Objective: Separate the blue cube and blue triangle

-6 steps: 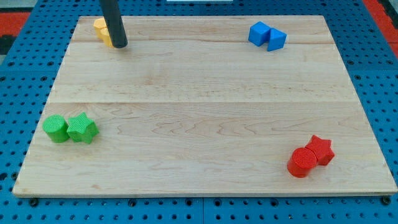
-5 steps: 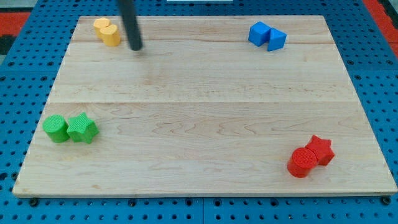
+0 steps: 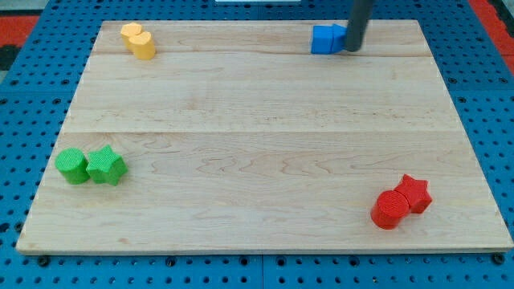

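The blue cube (image 3: 323, 39) sits near the view's top, right of centre, on the wooden board (image 3: 257, 104). My tip (image 3: 352, 49) is right beside it, on its right side. The dark rod covers the place where the blue triangle stood. Only a sliver of blue (image 3: 342, 35) shows between the cube and the rod, and I cannot tell whether the triangle still touches the cube.
Two yellow blocks (image 3: 138, 40) sit together at the top left. A green cylinder (image 3: 72, 166) and a green star (image 3: 106, 165) touch at the left. A red cylinder (image 3: 389, 209) and a red star (image 3: 414, 193) touch at the bottom right.
My tip has swept from beside the yellow blocks at the top left across to the blue blocks at the top right. The blue cube has shifted slightly left; the triangle is now partly hidden.
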`<act>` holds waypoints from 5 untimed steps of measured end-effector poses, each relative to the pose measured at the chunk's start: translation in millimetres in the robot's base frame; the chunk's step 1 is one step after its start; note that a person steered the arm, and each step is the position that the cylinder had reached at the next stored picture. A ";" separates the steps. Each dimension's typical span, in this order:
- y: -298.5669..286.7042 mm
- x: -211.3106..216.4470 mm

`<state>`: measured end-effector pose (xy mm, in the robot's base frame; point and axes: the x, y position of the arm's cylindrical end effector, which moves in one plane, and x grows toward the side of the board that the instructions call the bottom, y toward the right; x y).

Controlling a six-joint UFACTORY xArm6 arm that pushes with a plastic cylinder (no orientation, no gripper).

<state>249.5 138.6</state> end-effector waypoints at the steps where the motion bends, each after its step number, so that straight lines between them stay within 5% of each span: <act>1: -32.7 -22.8; 4: 62.2 -58.4; 5: 29.6 -58.2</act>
<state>191.3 168.3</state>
